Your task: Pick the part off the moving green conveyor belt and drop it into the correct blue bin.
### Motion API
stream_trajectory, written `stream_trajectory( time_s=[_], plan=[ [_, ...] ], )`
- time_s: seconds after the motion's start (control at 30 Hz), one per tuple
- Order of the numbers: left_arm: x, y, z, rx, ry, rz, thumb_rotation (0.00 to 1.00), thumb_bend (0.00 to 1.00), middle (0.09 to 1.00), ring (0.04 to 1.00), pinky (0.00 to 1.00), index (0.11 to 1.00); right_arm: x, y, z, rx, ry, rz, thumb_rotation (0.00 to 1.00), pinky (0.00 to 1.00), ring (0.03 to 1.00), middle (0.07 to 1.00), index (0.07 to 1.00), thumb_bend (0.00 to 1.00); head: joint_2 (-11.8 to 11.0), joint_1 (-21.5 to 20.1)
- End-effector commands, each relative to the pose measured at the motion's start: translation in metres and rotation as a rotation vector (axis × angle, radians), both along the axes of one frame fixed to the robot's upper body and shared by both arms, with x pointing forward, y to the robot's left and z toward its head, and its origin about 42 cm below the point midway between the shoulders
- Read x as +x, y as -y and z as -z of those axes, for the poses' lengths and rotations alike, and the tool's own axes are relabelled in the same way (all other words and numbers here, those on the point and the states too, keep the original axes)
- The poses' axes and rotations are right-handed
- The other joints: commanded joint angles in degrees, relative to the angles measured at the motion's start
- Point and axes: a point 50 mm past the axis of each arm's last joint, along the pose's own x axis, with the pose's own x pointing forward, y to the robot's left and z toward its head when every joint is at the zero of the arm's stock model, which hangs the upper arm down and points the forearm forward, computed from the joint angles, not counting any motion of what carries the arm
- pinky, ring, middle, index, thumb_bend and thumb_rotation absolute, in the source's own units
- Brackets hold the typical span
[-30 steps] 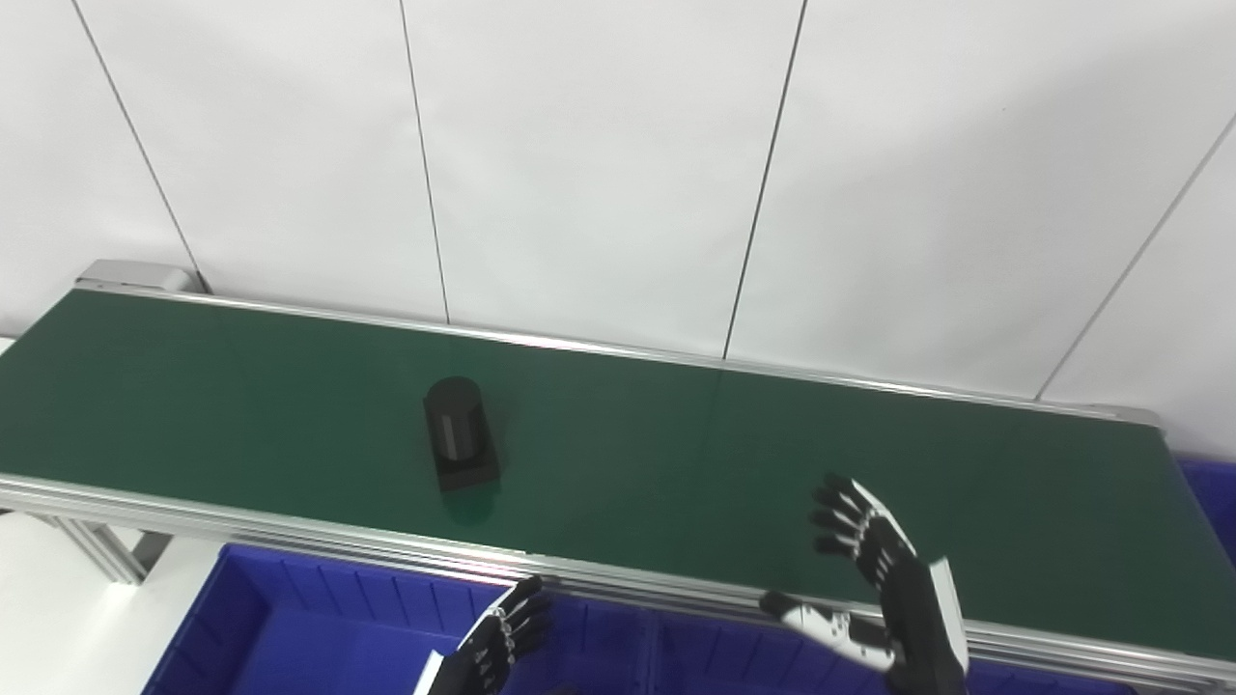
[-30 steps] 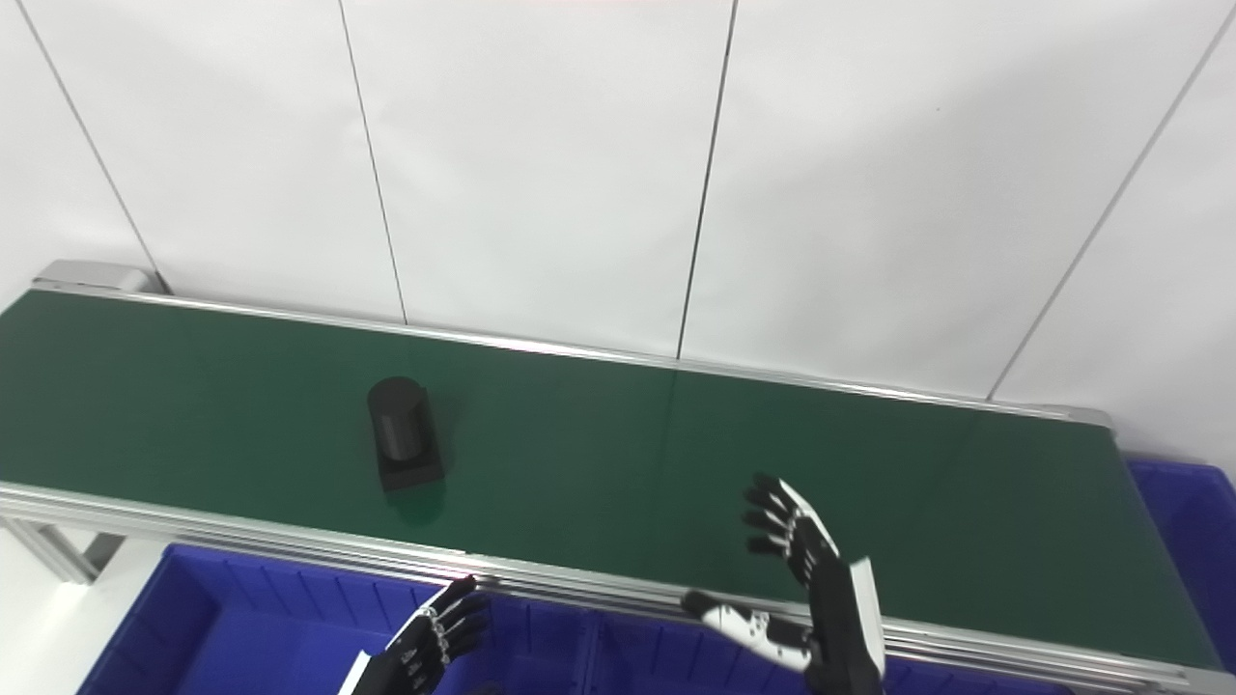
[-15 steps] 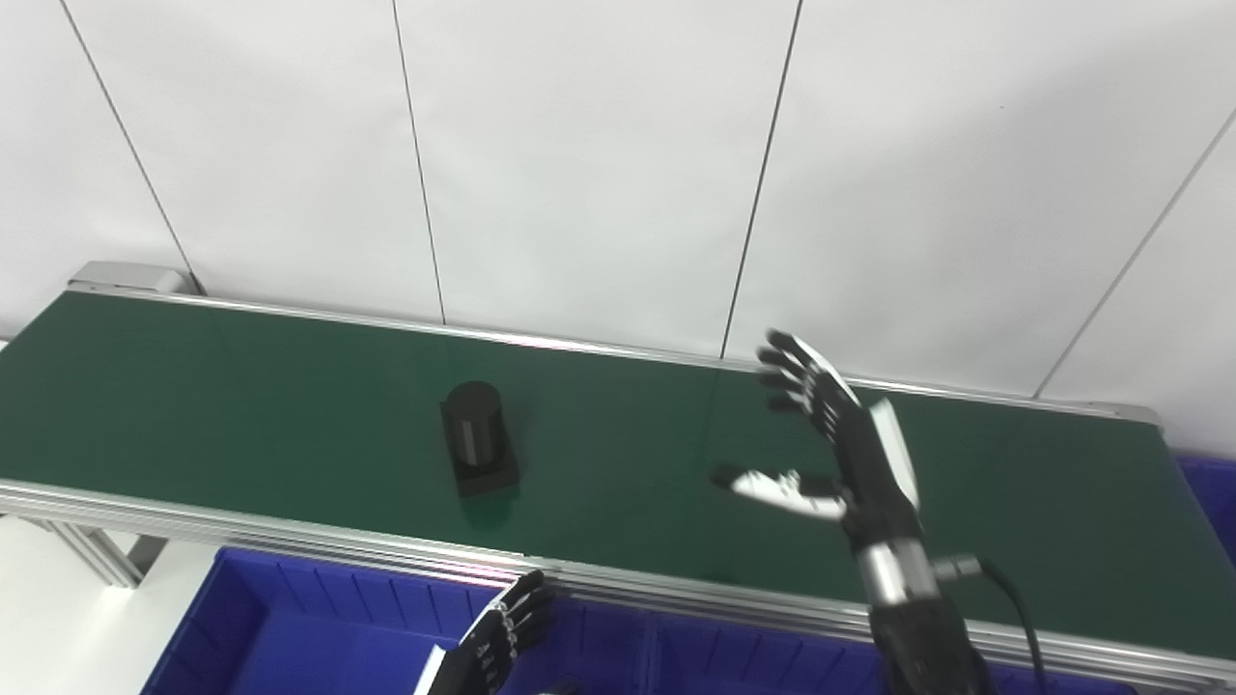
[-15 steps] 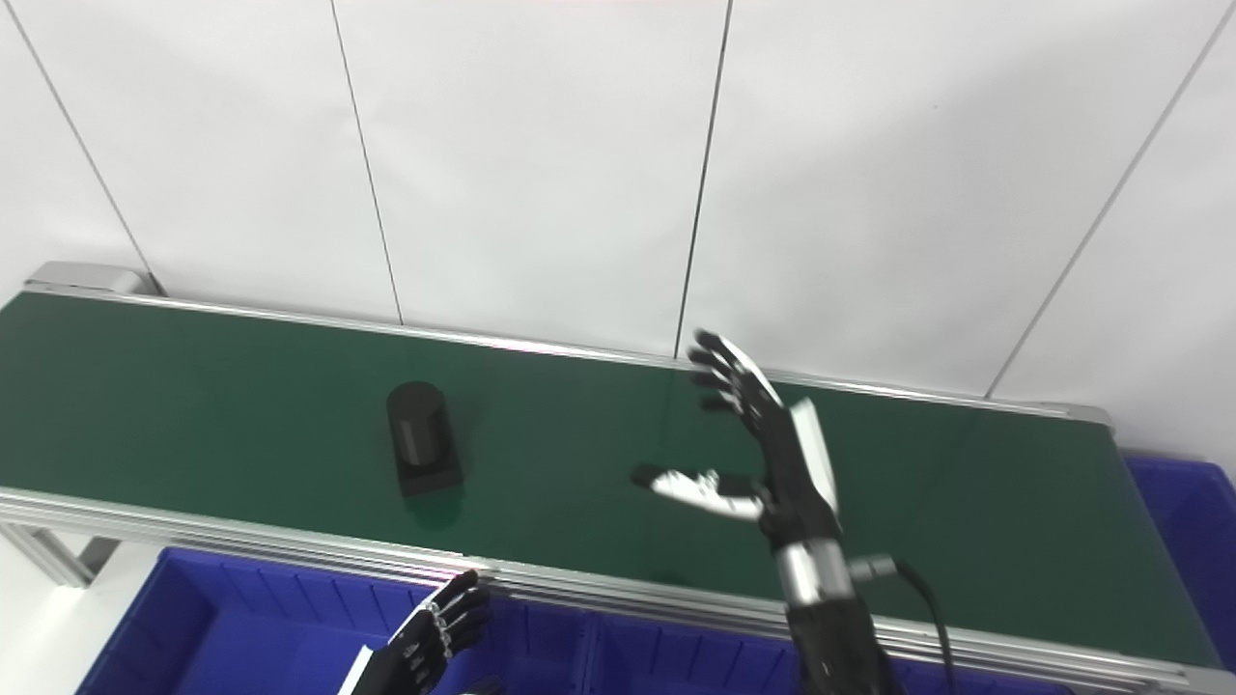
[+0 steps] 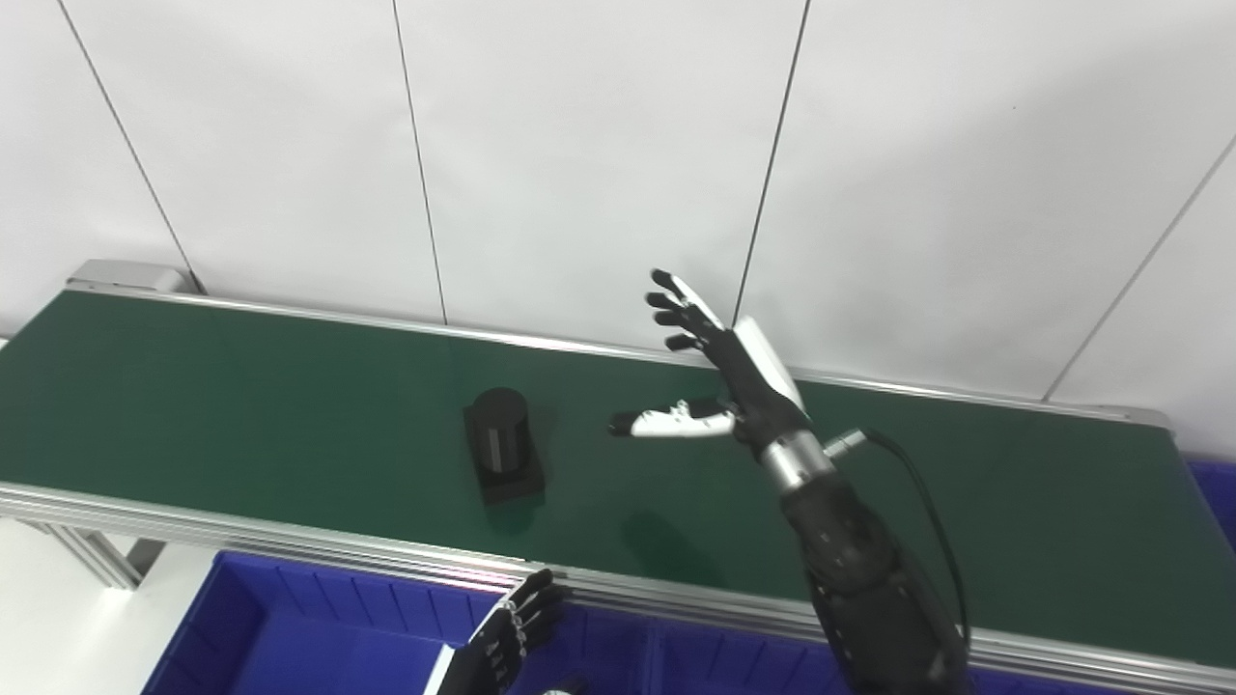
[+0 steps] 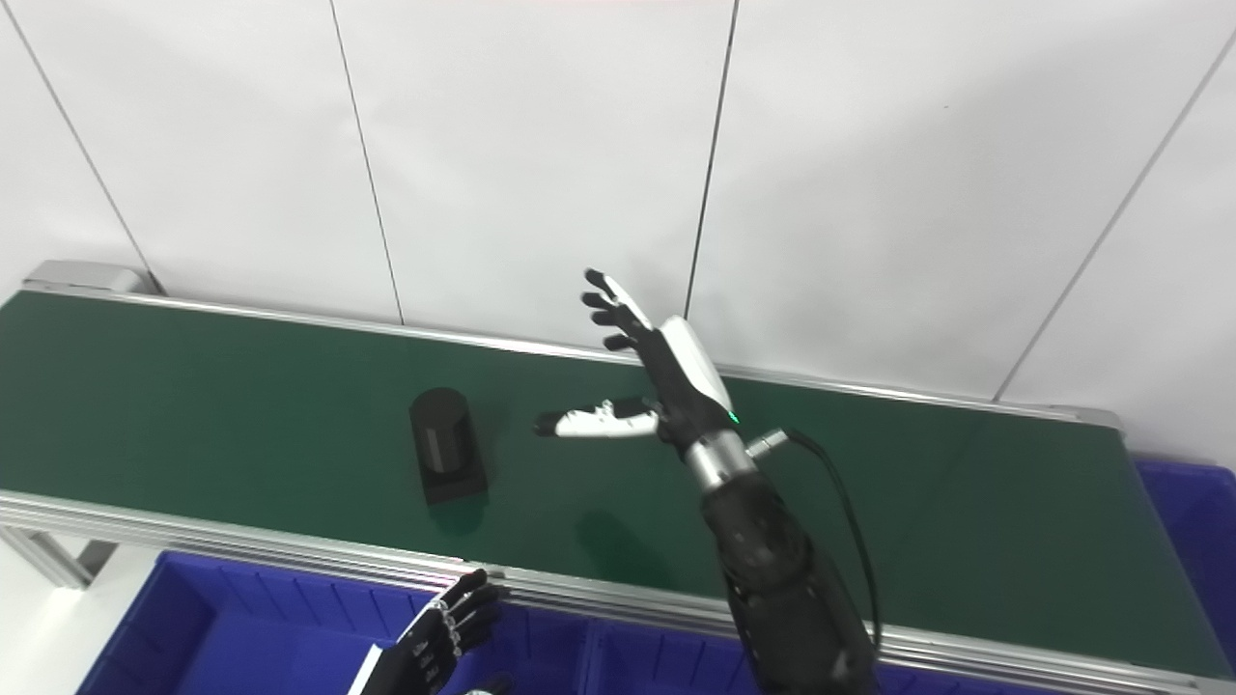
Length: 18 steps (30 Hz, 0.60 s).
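The black part (image 5: pixel 503 457), a short cylinder standing upright on a square base, rests on the green conveyor belt (image 5: pixel 241 405), nearer to the front rail than to the back one, and nothing touches it; to its right, near but clearly apart, the right hand (image 5: pixel 719 372) hovers above the belt with the fingers (image 5: pixel 676 309) spread and pointing up toward the wall, and the black-tipped thumb (image 5: pixel 657 423) stretched sideways toward the part; the hand is wide open and holds nothing. The step in hand seems to be the approach for the pick, not yet the grasp; the open side of the hand faces the part, so the belt may carry the part toward it, but this is only a judgement. The next move would call for lowering the hand so that thumb and fingers come on both sides of the cylinder, and closing in good time, because a late closing could knock the part over. The left hand (image 5: pixel 512 632) waits low at the front, over the blue bin (image 5: pixel 290 637) under the rail, its fingers loosely extended and empty; another blue bin (image 6: pixel 1188 521) shows at the far right end, and which bin is correct cannot be told.
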Motion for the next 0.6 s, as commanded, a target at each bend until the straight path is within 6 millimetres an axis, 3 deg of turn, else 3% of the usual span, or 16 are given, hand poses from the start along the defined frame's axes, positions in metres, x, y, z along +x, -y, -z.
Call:
stream_trajectory(
  time_s=[0.0, 0.27, 0.4, 0.57],
  plan=[
    [0.003, 0.003, -0.006, 0.005, 0.054, 0.011, 0.0, 0.52, 0.856, 0.831, 0.86, 0.877, 0.009, -0.022, -0.027, 0.012, 0.073, -0.031, 0.36, 0.69, 0.851, 0.926, 0.999, 0.92, 0.03, 0.28],
    [0.004, 0.006, -0.006, 0.013, 0.054, 0.01, 0.0, 0.54, 0.855, 0.831, 0.85, 0.88, 0.026, -0.045, -0.009, -0.079, 0.023, -0.068, 0.39, 0.74, 0.893, 0.969, 1.0, 0.97, -0.33, 1.32],
    [0.004, 0.006, -0.006, 0.025, 0.054, 0.005, 0.0, 0.55, 0.853, 0.828, 0.86, 0.879, 0.03, -0.052, 0.002, -0.095, -0.036, -0.093, 0.4, 0.94, 0.96, 0.998, 1.0, 1.0, -0.34, 1.53],
    [0.002, 0.007, -0.007, 0.029, 0.056, 0.005, 0.0, 0.54, 0.852, 0.83, 0.86, 0.879, 0.029, -0.055, 0.019, -0.111, -0.071, -0.114, 0.38, 1.0, 0.999, 1.0, 1.0, 1.0, -0.09, 1.8]
  ],
)
